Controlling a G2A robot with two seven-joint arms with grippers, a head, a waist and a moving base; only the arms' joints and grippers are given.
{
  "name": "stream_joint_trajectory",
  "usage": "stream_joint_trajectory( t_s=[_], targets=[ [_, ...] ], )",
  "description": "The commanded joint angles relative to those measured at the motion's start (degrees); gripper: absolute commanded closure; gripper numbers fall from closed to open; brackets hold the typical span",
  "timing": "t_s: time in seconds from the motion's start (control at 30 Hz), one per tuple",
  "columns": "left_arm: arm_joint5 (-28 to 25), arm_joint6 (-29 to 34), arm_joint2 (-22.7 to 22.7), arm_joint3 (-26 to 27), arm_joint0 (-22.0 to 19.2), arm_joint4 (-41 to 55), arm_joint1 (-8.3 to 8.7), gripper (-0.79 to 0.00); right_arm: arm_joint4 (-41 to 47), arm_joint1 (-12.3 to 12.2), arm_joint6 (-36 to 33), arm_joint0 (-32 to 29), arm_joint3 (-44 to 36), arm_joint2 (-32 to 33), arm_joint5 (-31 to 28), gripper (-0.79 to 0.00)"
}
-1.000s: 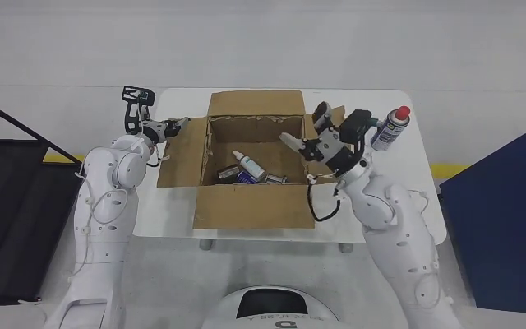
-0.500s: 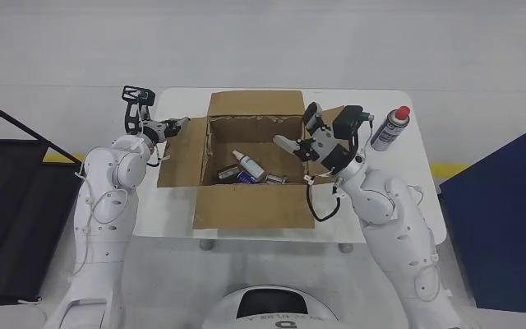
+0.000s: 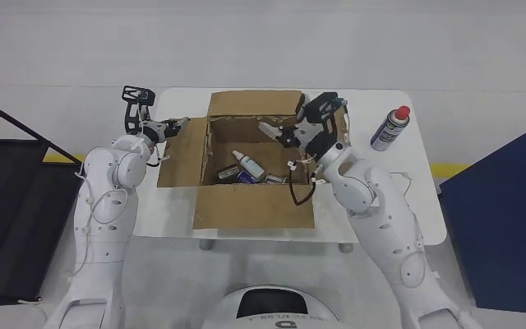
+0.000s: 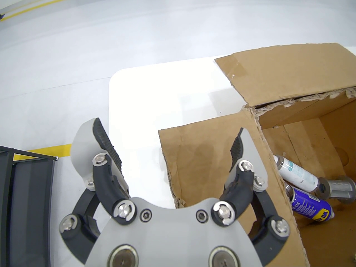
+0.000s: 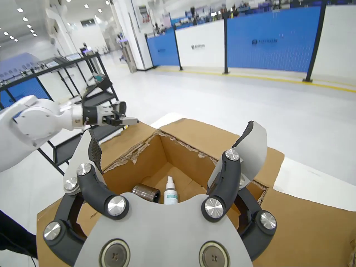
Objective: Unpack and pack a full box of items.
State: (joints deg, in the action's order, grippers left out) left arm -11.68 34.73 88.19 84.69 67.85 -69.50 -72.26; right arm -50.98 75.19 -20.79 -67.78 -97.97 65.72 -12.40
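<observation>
Spread wide and empty at the right gripper [image 5: 172, 137]. Hangs up over the box [image 3: 255, 210], close to its right wall. Just below and ahead of that gripper, down on the box floor: a white bottle [image 5: 170, 193] lying down, a dark tube [image 5: 146, 192] just beside it, a blue can [image 3: 245, 177] just beside the bottle, and a shiny metal roll [image 3: 277, 178] near them. Well off to that gripper's outer side, away from the box: a spray can [image 3: 389, 127] with a red cap, standing up on the table [image 3: 164, 210].

Spread wide and empty at the left gripper [image 4: 168, 130] as well. Hangs just over the box's left flap [image 3: 182, 152], near the flap's far edge, one finger over the card and the other over bare table. Cannot tell if touching the flap or not. To the right of that gripper and lower down, past the flap, inside the box: the bottle, the blue can and the roll. Well apart from the right gripper, with the open box between the two.
</observation>
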Motion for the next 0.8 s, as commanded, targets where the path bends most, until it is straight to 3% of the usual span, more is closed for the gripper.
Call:
stream_joint_trajectory(
  t_s=[0.0,0.07,0.1,0.13,0.23,0.27,0.33,0.37,0.4,0.6,0.67,0.77],
  targets=[
    [0.0,0.0,0.0,0.0,0.0,0.01,0.0,-0.785,4.35,0.6,-11.83,5.25,3.11,-2.96,4.93,-0.785],
    [0.0,0.0,0.0,0.0,0.0,0.01,0.0,-0.785,3.0,1.53,-16.89,9.76,7.22,-6.88,10.32,-0.754],
    [0.0,0.0,0.0,0.0,0.0,0.01,0.0,-0.785,1.41,2.06,-19.84,12.34,9.51,-9.35,12.21,-0.622],
    [0.0,0.0,0.0,0.0,0.0,0.01,0.0,-0.785,0.42,2.65,-22.35,14.59,12.23,-11.8,13.66,-0.616],
    [0.0,0.0,0.0,0.0,0.0,0.01,0.0,-0.785,0.02,4.49,-29.1,20.63,19.36,-17.47,16.73,-0.717],
    [0.0,0.0,0.0,0.0,0.0,0.01,0.0,-0.785,0.2,5.06,-30.94,21.97,21.45,-19.04,17.29,-0.68],
    [0.0,0.0,0.0,0.0,0.0,0.01,0.0,-0.785,-0.24,6.08,-33.58,24.41,25.15,-21.78,17.74,-0.705],
    [0.0,0.0,0.0,0.0,0.0,0.01,0.0,-0.785,-0.87,6.55,-34.8,25.34,27.27,-23.13,18.07,-0.671],
    [0.0,0.0,0.0,0.0,0.0,0.01,0.0,-0.785,-2.67,7.0,-36.18,26.57,29.49,-24.72,18.25,-0.785],
    [0.0,0.0,0.0,0.0,0.0,0.01,0.0,-0.785,2.0,10.11,-38.35,30.43,39.16,-28.25,17.54,-0.779],
    [0.0,0.0,0.0,0.0,0.0,0.01,0.0,-0.785,4.22,11.02,-38.47,31.34,41.51,-28.85,16.37,-0.69],
    [0.0,0.0,0.0,0.0,0.0,0.01,0.0,-0.785,5.91,12.36,-38.43,32.39,44.44,-30.26,15.13,-0.693]
  ],
)
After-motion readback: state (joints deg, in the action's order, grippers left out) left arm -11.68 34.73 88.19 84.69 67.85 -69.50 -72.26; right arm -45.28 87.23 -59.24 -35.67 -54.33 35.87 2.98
